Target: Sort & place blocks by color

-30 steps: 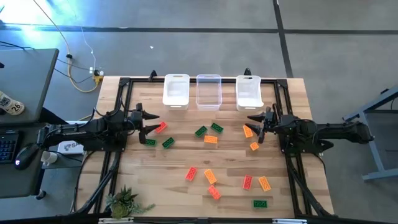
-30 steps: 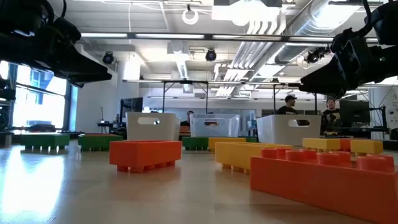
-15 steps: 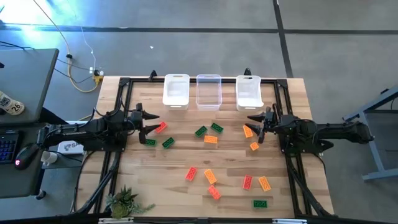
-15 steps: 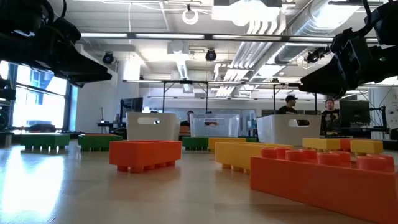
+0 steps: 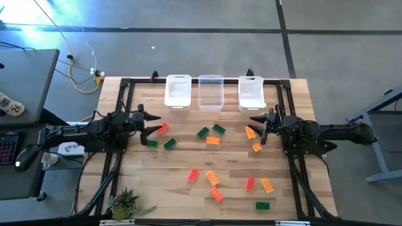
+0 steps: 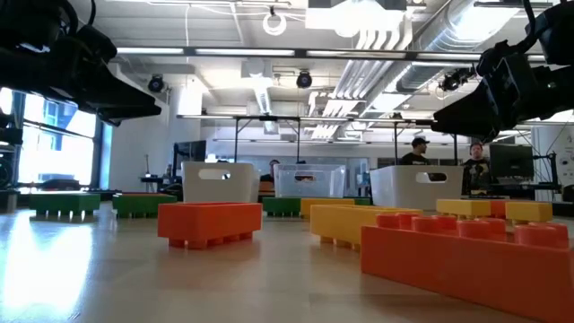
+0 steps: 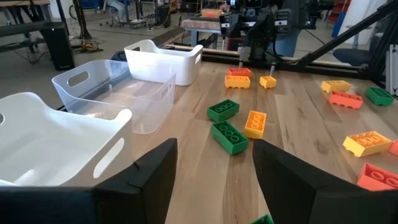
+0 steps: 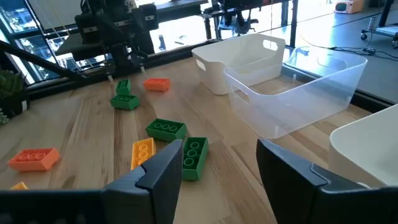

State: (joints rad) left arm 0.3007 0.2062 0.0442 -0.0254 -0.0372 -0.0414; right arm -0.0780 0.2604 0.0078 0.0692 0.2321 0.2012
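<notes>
Green, red and orange blocks lie flat and scattered on the wooden table: a red one (image 5: 162,129) and two green ones (image 5: 151,143) near my left gripper, two orange ones (image 5: 250,132) by my right gripper, others mid-table (image 5: 213,140) and toward the near edge (image 5: 249,183). Three bins stand along the far edge: white (image 5: 178,92), clear (image 5: 211,92), white (image 5: 251,92). My left gripper (image 5: 149,123) hovers open at the table's left side, and my right gripper (image 5: 259,125) hovers open at the right side. Both point level toward the middle, with nothing between their fingers (image 7: 143,180) (image 8: 292,174).
A black frame rail (image 5: 207,80) runs around the table. A small potted plant (image 5: 125,204) stands at the near left corner. A desk with a keyboard and mouse (image 5: 19,154) is off the left edge. Two people (image 6: 417,152) stand in the room beyond.
</notes>
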